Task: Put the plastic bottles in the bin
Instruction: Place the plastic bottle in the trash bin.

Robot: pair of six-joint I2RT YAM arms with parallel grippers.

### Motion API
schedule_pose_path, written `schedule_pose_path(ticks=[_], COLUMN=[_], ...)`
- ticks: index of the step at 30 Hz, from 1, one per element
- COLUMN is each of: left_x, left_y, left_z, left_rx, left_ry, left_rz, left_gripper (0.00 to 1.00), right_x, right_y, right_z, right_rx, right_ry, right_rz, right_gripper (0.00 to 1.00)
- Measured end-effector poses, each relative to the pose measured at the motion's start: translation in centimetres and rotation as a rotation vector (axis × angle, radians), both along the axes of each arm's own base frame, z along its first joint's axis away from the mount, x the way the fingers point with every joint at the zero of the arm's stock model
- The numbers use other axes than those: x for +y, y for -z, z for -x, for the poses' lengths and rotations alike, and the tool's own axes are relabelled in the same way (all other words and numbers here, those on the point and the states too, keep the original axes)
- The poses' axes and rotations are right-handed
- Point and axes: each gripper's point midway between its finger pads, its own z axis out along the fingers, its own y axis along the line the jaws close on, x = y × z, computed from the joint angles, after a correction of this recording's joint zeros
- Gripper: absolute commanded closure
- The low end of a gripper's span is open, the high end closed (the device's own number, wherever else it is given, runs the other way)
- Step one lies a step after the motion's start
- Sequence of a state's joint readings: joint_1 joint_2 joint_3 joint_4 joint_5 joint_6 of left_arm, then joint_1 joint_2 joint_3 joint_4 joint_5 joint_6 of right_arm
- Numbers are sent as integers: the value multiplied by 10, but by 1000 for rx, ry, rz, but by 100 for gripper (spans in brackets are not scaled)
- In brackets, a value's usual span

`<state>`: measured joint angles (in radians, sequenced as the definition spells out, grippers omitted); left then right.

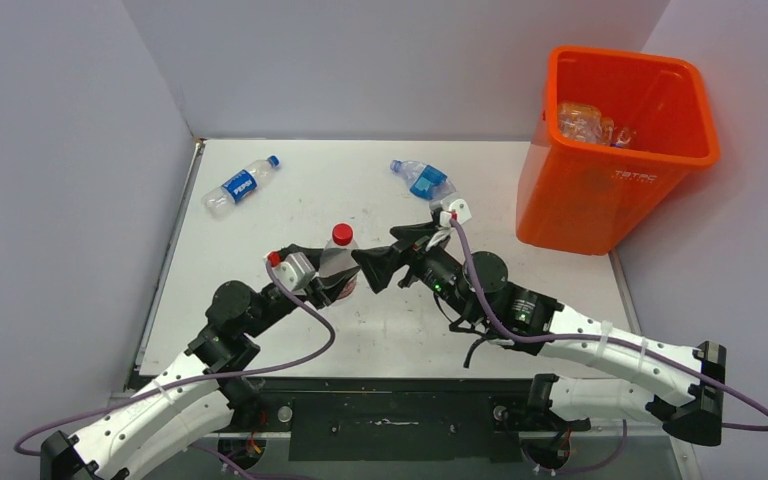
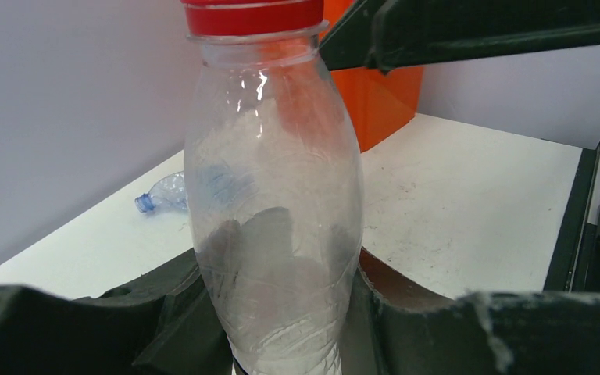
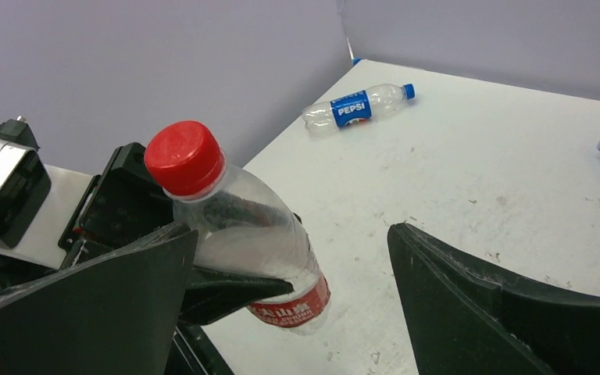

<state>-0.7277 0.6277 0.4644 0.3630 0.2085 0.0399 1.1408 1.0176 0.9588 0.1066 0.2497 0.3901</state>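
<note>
Gripped the red-capped bottle [image 1: 338,262] cap up in the left gripper [image 1: 322,282] over the middle of the table [image 1: 360,170], well apart from the bin [image 1: 580,205] at far right. Spread the right gripper [image 1: 372,268] wide just beside it, empty. Looked like a handover: next, needed closing on the body before release. Left a Pepsi bottle [image 1: 242,185] and a blue-labelled bottle [image 1: 422,181] lying beyond; saw nothing blocking.

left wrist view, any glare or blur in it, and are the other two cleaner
Left wrist: white glints on the clear red-capped bottle, dark foreground slightly soft. Right wrist: the Pepsi bottle label reads sharply, no glare. Top external: even light, only faint shadows on the table.
</note>
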Motion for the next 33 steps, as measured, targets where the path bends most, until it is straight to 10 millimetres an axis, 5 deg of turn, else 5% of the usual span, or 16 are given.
schedule_pose_path(ticks=[8,16,20,22,26,31,33], left_x=[-3,-2,-2,-2,-1,-3,-3], left_y=[2,3,7,10,17,16,11], left_z=[2,0,-1,-3,-4,-1,1], left_rx=[-7,-3,9,18,52,34,19], left_ry=[6,-9,-13,-21,-28,-14,-11], left_rz=[-11,-14,-26,-33,-38,-43,-31], left_gripper=[79,80,80,79,55,5,4], right_x=[19,42,49,55,56,53,50], right_y=[-4,-10,-8,-8,-1,1,7], right_z=[-6,-10,-10,-8,-11,-12,-13], right_rx=[-24,-31,-28,-27,-41,-35,-26], right_ry=[-18,-33,-48,-66,-62,-50,-39], right_rz=[-37,-27,-19,-14,32,59,87], right_gripper=[3,32,62,88,95,95,95])
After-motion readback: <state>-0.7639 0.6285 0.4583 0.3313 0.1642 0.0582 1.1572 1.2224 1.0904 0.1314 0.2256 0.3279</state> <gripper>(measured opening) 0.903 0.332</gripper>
